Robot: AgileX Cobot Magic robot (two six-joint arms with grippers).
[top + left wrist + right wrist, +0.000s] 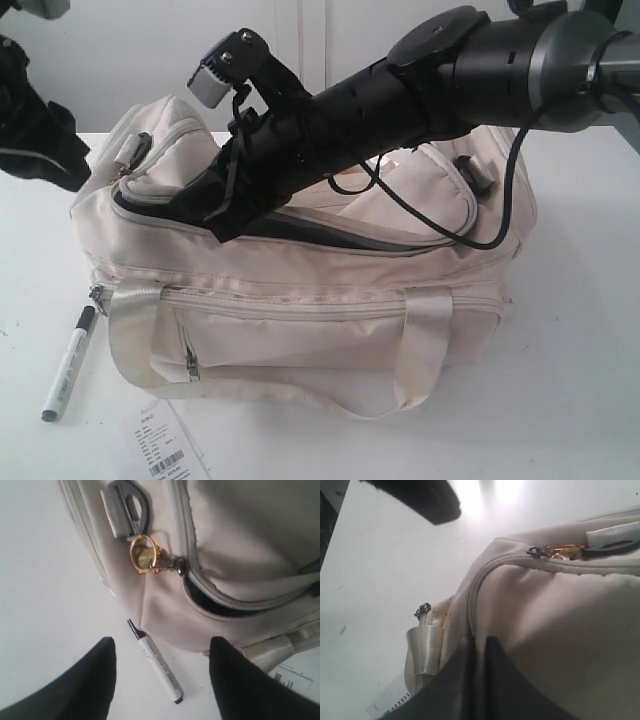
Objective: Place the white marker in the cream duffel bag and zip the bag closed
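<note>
- Cream and soft in mid-surface: the bag (330, 300), top zip partly undone, dark lining on show under the flap.
- Flat on the white surface (560, 400) at the bag's near-left corner: the marker (68, 362), one end just beside the bag, the other pointing nearer and a little left; not yet in the bag.
- Right hand (477, 642): reached across to the bag's left half, narrowed to a pinch on the flap's zip edge, apparently propping the mouth open.
- Left hand (162, 642): fingers wide, holding nothing, hovering above the surface off the bag's left end; marker seen below and between the fingers, touching neither.
- Step in hand, by judgement: holding the bag open with the right hand.
- To fetch the marker well later: come straight down over the barrel's middle, fingers squared across it; close only with both tips flanking the barrel at the surface; lift level to avoid a roll.
- Mind the bag wall by the marker's far end and the paper tag (165, 450) on the near side; grip clear of both.
- Hold the flap up with the right hand, wide enough to admit the marker; leave the gold zip pull (142, 555) free for closing later.
</note>
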